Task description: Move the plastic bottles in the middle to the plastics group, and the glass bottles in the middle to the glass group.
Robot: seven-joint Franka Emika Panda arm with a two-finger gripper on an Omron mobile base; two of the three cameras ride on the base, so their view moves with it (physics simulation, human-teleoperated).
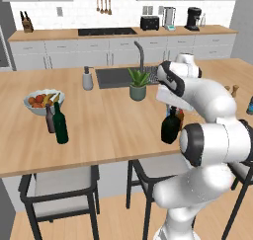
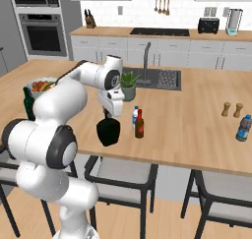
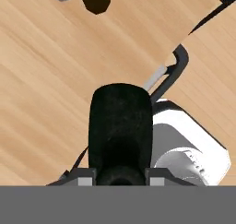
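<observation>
One squat blackish bottle [image 2: 108, 131] hung in the gripper [image 2: 109, 116], held by its short neck.

The jaws were closed narrowly on that neck, and the bottle was held in the air near the counter's [image 2: 197, 120] near edge, its base above the counter top, above a stool [image 2: 120, 171]. Just beyond it stood the small brown bottle with a red cap [image 2: 140, 124] and a clear bottle with a blue cap [image 2: 135, 116]. Farther left on the counter, the tall dark green wine bottle [image 1: 60, 124] and the slim grey-brown bottle [image 1: 50, 118] stood beside a fruit bowl [image 1: 42, 101].

Arm bent forward, gripper [image 2: 109, 116] pointing down (jaws clamped).
</observation>
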